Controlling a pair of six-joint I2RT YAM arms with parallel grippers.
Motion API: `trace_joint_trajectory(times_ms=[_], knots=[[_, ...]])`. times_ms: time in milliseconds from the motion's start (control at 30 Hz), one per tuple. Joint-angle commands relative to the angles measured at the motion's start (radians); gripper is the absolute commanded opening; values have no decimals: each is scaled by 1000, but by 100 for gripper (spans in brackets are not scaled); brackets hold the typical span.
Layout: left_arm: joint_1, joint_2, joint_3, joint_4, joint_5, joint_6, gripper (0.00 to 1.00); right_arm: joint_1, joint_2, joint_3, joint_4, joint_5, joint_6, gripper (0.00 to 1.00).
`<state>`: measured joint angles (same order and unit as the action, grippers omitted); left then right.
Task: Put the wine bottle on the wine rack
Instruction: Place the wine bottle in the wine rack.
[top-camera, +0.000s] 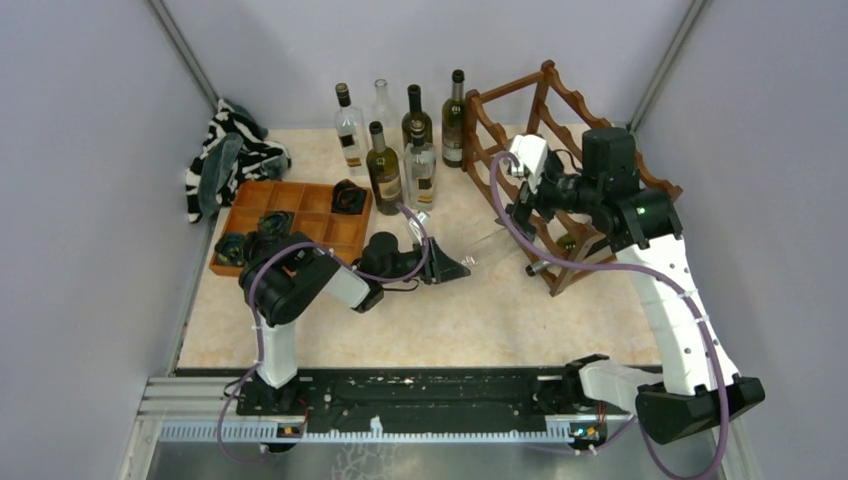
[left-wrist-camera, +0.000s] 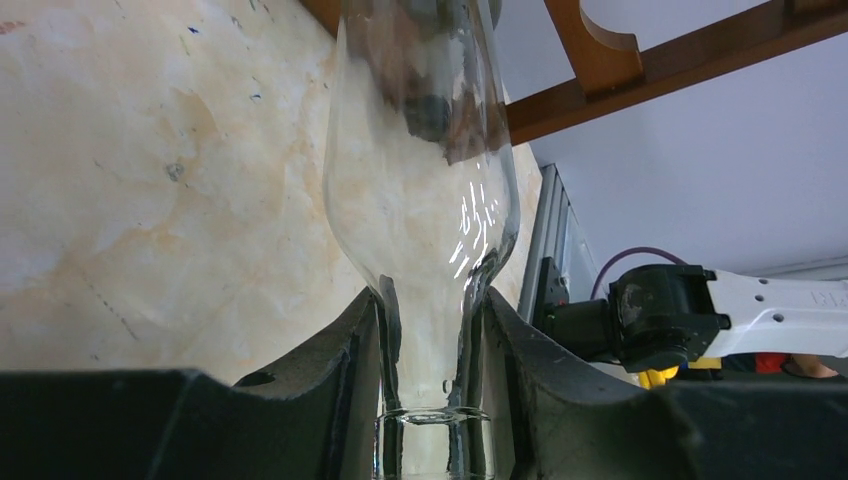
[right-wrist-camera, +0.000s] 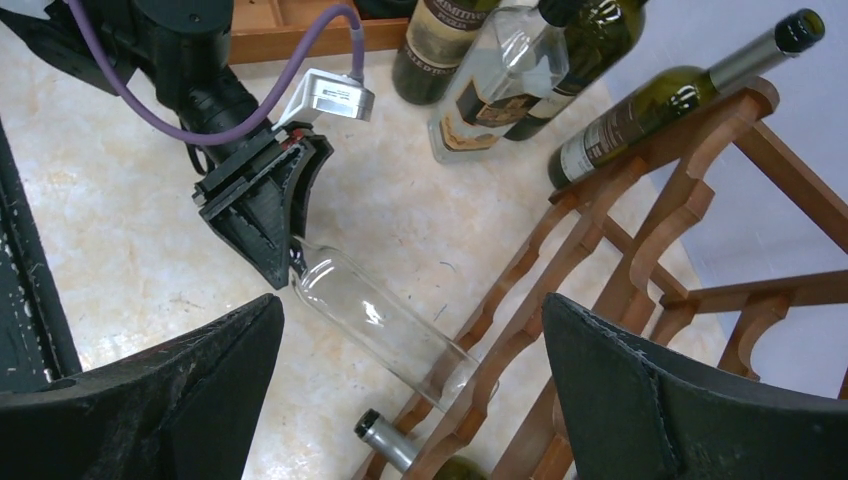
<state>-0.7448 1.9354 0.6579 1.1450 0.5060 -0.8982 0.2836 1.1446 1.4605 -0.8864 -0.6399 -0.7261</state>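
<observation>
Right wrist view | we are clenching our left pincer (right-wrist-camera: 288, 262) on the neck of the clear wine bottle (right-wrist-camera: 385, 322) | it is lying slanted over the counter (right-wrist-camera: 130, 220), base at the wine rack (right-wrist-camera: 690, 190) | our right pincer (right-wrist-camera: 410, 305) is hanging released above
</observation>
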Motion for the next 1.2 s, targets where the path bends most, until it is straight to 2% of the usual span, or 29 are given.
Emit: trace_joint_trajectory(times_ms=[0, 467, 1167], knots=[[-5, 40, 40, 172, -29, 15, 0, -27, -27, 43, 59, -9, 40, 99], [-18, 184, 192, 204, -52, 51, 0, -61, -13, 32, 70, -29, 48, 99], [-40, 395, 439, 255, -111, -19, 0, -98, 19, 50, 61, -70, 53, 98]])
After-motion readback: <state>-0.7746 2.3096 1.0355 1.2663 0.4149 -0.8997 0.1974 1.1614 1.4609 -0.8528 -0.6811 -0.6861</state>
